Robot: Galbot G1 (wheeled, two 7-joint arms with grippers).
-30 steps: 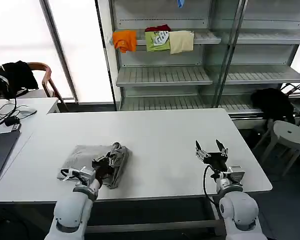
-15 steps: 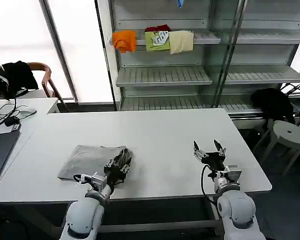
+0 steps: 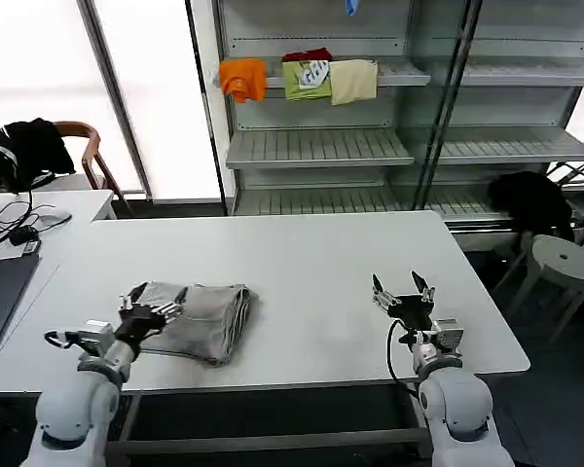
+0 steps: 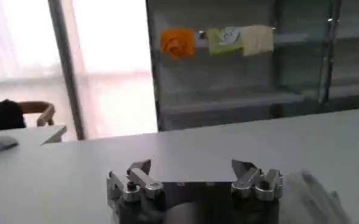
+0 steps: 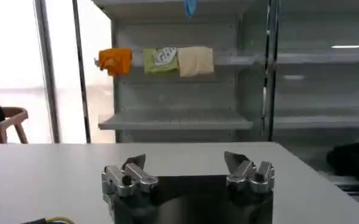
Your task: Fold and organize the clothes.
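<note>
Writing: we read no brand or label; the green garment (image 3: 306, 80) on the shelf (image 3: 316, 74) carries a white print too small to make out.
Shirt count: we count one folded grey shirt (image 3: 202, 316) on the bench (image 3: 311, 263).
Shirt position: it lies flat on the robot's left half of the bench, near the front edge, with its thick folded edge toward the bench's middle.
Left claw: the left claw (image 3: 148, 309) sits at the shirt's outer left edge, fingers spread and gripping nothing; we cannot tell if it touches the cloth. The left wrist view shows its two fingers (image 4: 135, 176) wide apart above the bare bench top, a grey fold of shirt (image 4: 310, 195) beside them.
Right claw: the right claw (image 3: 402, 294) hovers over the right front of the bench, well apart from the shirt, fingers spread and empty; the right wrist view shows the same gap (image 5: 185, 170).
Shelf garments: we count three hanging in a row, orange (image 3: 243, 78), green and cream (image 3: 353, 80), with a dark red piece behind the green.
Stool: one white stool (image 3: 565, 261) stands right of the bench.
</note>
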